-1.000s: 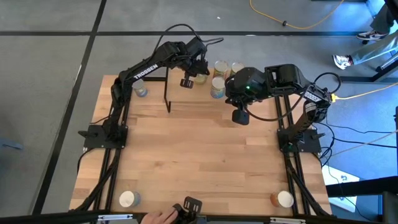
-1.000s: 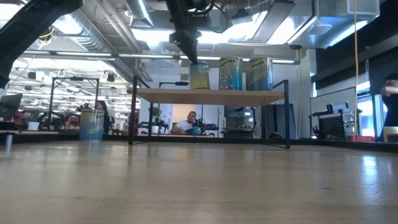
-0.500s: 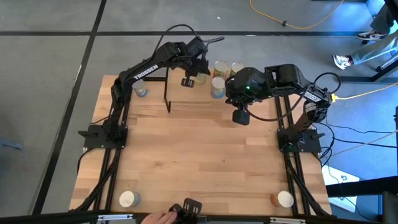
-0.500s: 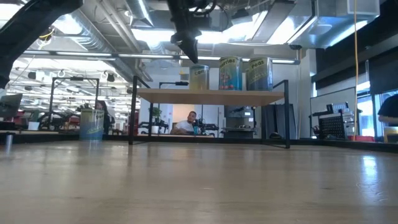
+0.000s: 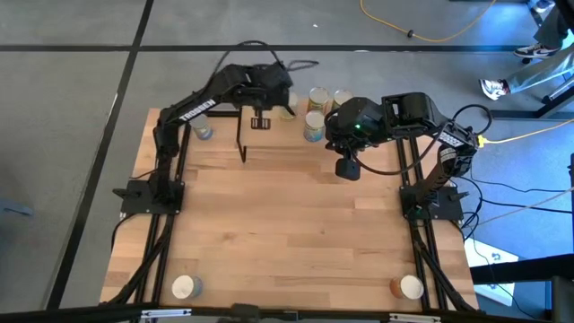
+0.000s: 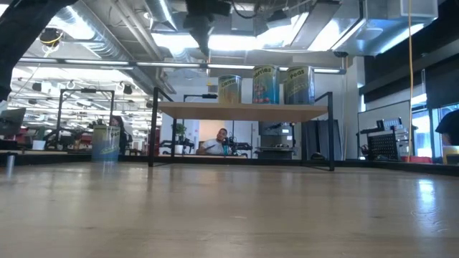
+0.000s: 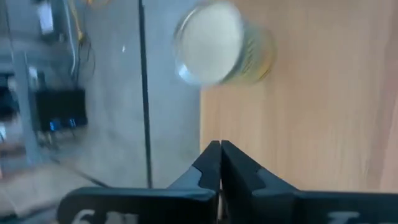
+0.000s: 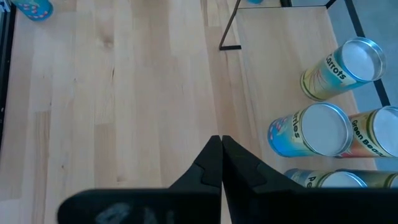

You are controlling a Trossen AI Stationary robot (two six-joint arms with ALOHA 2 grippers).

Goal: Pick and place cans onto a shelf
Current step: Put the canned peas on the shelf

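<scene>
Since the yellow-labelled tin with the pale round top point(image 7: 219, 43) stands upright on the small light-wood shelf on thin black legs point(image 6: 244, 110) with nothing gripping it, we judge that placing finished; the left gripper point(image 5: 260, 123) hangs just above the shelf's left part, its dark fingers point(image 7: 208, 167) pressed together and empty, clear of the tin beside it. In the low view three cans stand in a row on the board: the yellow one point(image 6: 229, 89), a blue-labelled one point(image 6: 265, 84) and a green-and-yellow one point(image 6: 299, 84); the right wrist view shows two more point(image 8: 339, 178) close behind them; grouping them near one end leaves bare board for those not yet shelved.

The right gripper point(image 5: 346, 168) waits over the table just in front of the shelf, clenched on nothing, presumably kept out of the left arm's way.

Three cans are off the shelf: a grey-blue can point(image 5: 204, 131) on the tabletop beside the shelf's left end, a pale-topped can point(image 5: 184, 287) at the near left corner, and an orange-labelled can point(image 5: 408, 287) at the near right corner; we would take the nearest first.
</scene>
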